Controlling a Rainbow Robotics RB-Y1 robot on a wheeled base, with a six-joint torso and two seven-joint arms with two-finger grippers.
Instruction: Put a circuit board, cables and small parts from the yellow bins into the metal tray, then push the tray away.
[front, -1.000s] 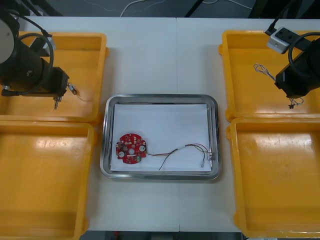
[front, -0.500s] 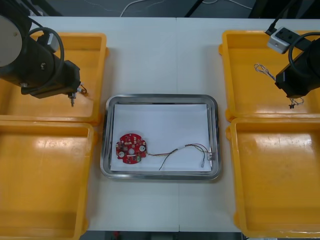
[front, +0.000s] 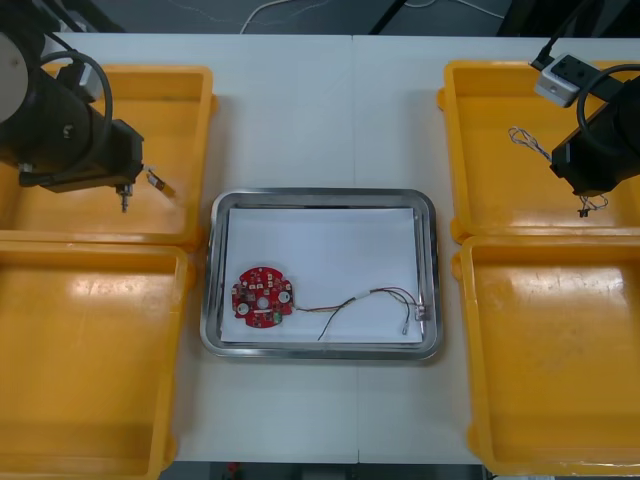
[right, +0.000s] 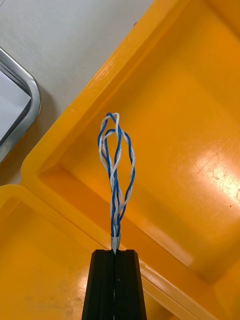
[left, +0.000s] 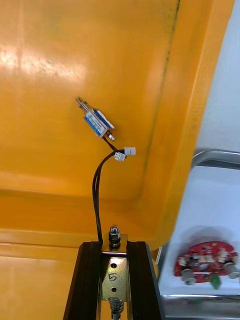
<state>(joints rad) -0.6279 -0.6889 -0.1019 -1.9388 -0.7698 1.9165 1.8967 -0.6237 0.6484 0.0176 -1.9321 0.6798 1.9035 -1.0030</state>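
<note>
Two arms are loaded, both over the far bins. The left gripper (front: 125, 200) hangs over the upper-left yellow bin (front: 185, 110), upper left of the front frame. Its jaws are narrow and grip a metal part with a black cable (left: 98, 200). A bolted metal plate (left: 114, 272) marked 5 sits between the fingers (left: 85, 280). The cable runs to a white connector (left: 124, 153), next to a separate small metal part (left: 96, 122) with a blue-and-white body. Both are over the bin floor; can't tell if they touch it. In the front view that part sits just right of the gripper tip.

The right gripper (front: 583, 200) is at the right edge of the frame, over the upper-right yellow bin (front: 480, 190) and near that bin's lower wall. Its jaws are closed tight on a twisted blue and white cable (right: 116, 170), held by one end, with the loop standing out past the fingertips. In the front view that loop (front: 525, 140) is up and left of the gripper.

The metal tray (front: 318, 196) sits mid-frame on the surface (front: 320, 110) between the bins, white inside. A round red circuit board (front: 262, 297) lies in the tray's lower left. A red and yellow cable (front: 365, 298) runs from just beside the board to the tray's lower right corner.
</note>
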